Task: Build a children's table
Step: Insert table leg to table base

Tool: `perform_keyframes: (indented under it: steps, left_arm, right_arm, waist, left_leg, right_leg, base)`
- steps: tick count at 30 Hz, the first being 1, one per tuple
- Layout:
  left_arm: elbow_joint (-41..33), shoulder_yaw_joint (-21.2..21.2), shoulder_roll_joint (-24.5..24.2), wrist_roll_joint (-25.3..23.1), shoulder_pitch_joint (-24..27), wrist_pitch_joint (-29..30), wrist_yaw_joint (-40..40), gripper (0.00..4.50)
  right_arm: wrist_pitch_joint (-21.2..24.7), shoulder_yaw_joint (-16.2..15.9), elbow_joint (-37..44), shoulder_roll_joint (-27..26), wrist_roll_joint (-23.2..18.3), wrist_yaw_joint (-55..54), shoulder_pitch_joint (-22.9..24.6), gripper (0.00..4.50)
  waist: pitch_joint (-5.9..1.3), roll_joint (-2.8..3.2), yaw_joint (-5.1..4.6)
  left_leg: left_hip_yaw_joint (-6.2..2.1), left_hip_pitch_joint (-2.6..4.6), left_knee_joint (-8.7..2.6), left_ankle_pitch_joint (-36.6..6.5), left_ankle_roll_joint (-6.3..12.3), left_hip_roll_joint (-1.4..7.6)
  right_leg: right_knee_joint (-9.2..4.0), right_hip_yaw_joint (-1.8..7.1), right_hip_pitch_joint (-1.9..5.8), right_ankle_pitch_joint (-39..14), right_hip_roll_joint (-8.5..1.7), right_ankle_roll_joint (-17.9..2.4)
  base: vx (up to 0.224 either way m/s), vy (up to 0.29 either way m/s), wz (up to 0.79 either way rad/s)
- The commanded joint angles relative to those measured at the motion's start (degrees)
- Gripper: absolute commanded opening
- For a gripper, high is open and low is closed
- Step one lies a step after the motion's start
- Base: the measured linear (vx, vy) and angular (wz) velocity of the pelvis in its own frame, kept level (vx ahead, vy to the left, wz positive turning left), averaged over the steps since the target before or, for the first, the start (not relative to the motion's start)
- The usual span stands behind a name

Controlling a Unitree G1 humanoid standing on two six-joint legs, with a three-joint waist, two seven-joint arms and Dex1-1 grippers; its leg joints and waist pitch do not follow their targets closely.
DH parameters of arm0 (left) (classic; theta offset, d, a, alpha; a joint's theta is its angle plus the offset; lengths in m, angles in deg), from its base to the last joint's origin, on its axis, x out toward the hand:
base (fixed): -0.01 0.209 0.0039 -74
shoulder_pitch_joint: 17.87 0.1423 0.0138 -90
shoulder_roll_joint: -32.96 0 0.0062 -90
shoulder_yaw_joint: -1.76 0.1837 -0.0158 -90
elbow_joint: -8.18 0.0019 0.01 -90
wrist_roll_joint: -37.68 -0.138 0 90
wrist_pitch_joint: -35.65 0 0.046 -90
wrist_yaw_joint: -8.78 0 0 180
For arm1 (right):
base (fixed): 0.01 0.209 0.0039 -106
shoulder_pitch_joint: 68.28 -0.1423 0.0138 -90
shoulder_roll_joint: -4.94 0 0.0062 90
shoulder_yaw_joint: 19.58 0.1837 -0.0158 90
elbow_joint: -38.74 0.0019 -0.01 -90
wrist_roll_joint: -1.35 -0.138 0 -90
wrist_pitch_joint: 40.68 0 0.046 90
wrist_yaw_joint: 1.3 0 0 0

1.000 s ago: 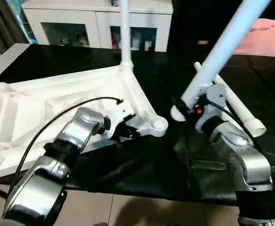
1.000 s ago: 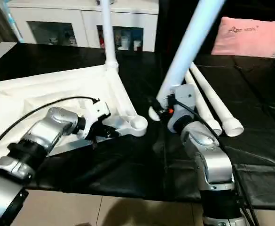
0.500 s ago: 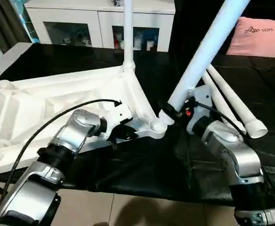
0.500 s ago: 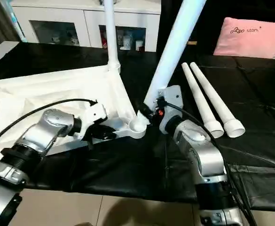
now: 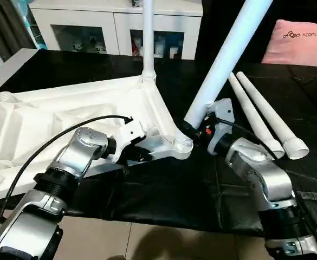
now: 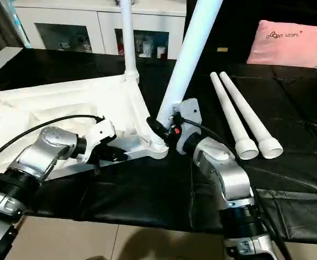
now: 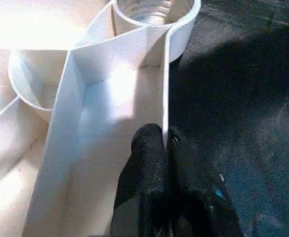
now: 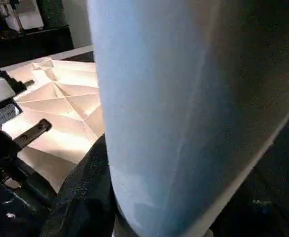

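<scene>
White plastic tabletop [image 5: 66,116] lies underside-up on the black-covered table [image 5: 163,200]. One leg [image 5: 147,38] is seated. A second leg [image 5: 223,59], clenched by the right gripper [image 5: 193,130], is held at the near socket [image 5: 183,145]. Left gripper [image 7: 159,148] is clamped on the rim. Two legs [image 5: 266,116] remain.

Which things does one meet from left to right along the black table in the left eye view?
Tabletop → left gripper pinching its edge → right gripper holding a tilted leg at the near corner socket → two loose legs lying side by side.
</scene>
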Motion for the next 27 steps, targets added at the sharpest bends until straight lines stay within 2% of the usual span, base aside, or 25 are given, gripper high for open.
perform_keyframes:
  steps: [1,5,10,12,14,15,17,19,24,27]
  left_arm:
    - [-1.68,-0.79,-0.54,0.54,0.40,0.19,0.59,0.00]
    - [-2.01,-0.88,-0.60,0.95,0.83,-0.32,1.56,0.00]
    - [-2.62,-0.69,-0.94,1.16,1.43,-0.64,2.13,0.00]
    - [-2.45,0.42,-1.68,0.13,1.93,-1.45,2.65,0.00]
    - [-2.29,1.25,-2.17,-0.78,2.22,-2.16,2.91,0.00]
    - [-2.31,1.26,-2.16,-0.89,2.28,-2.22,2.82,0.00]
    - [-2.37,1.03,-2.00,-0.78,2.32,-2.09,2.58,0.00]
    - [-2.46,0.78,-1.85,-0.74,2.34,-2.05,2.15,0.00]
    - [-2.51,0.45,-1.72,-0.12,2.46,-2.87,2.66,0.00]
    - [-2.89,0.62,-1.87,0.11,2.61,-3.07,3.51,0.00]
  right_arm:
    - [-0.18,0.53,-0.37,0.17,-0.79,0.34,-1.02,1.94]
    - [1.40,0.33,-1.59,0.75,-1.89,2.76,-1.66,1.94]
    - [0.02,-0.76,-3.87,2.57,-1.27,6.81,-2.55,1.94]
    - [0.08,-2.14,-5.73,4.11,-0.77,10.01,-3.22,1.94]
    - [0.23,-3.36,-6.91,5.32,-0.25,12.40,-3.75,1.94]
    - [0.30,-3.79,-7.27,5.73,-0.09,13.32,-3.96,1.94]
    - [0.44,-4.19,-7.46,6.13,0.03,14.21,-4.10,1.94]
    - [0.61,-4.55,-7.46,6.48,0.09,14.98,-4.10,1.94]
    - [-1.15,-4.81,-9.82,6.36,1.04,15.10,-4.66,1.94]
    - [-2.10,-4.62,-11.60,5.98,1.43,14.89,-5.20,1.94]
  waist:
    - [-4.05,0.34,0.36]
    - [-4.15,0.15,0.28]
    - [-4.30,0.09,0.30]
    - [-4.24,-0.17,0.26]
    - [-4.23,-0.17,0.28]
    - [-4.19,-0.48,0.22]
    - [-4.16,-0.33,0.24]
    - [-4.12,-0.49,0.31]
    - [-4.24,-0.24,0.30]
    - [-4.28,-0.29,0.28]
  left_leg:
    - [-0.29,-0.19,-3.64,0.92,0.93,2.07]
    - [-0.26,-0.20,-3.56,1.83,1.80,2.05]
    - [-0.18,-0.25,-3.30,3.32,3.26,2.11]
    - [-0.10,-0.20,-3.30,3.34,3.53,2.11]
    - [-0.12,-0.31,-3.28,3.20,3.99,2.11]
    - [-0.07,-0.32,-3.28,3.06,4.28,2.17]
    - [-0.08,-0.24,-3.30,2.99,4.38,2.19]
    - [-0.02,-0.20,-3.28,2.92,4.52,2.29]
    - [-0.06,-0.17,-3.18,3.57,4.75,2.29]
    - [-0.03,-0.13,-3.17,3.58,4.70,2.27]
  right_leg:
    - [-2.95,2.19,3.84,13.10,-4.12,-16.10]
    - [-2.75,2.14,3.95,15.49,-4.03,-16.48]
    - [-2.46,2.07,3.98,18.18,-4.09,-17.33]
    - [-2.60,2.03,3.99,17.51,-4.05,-17.58]
    - [-2.58,2.03,4.05,16.64,-4.17,-17.62]
    - [-2.63,2.04,4.05,16.14,-4.15,-17.50]
    - [-2.66,1.99,3.95,15.21,-4.18,-17.53]
    - [-2.73,2.06,3.87,13.91,-4.27,-17.58]
    - [-2.60,2.04,3.75,14.86,-4.28,-18.00]
    - [-2.57,2.01,3.76,15.00,-4.21,-18.32]
  base:
    - [0.000,0.000,0.00]
    - [0.000,0.000,0.00]
    - [0.000,0.000,0.00]
    - [0.000,0.000,0.00]
    - [0.000,0.000,0.00]
    - [0.000,0.000,0.00]
    - [0.000,0.000,0.00]
    - [0.000,0.000,0.00]
    - [0.000,0.000,0.00]
    - [0.000,0.000,0.00]
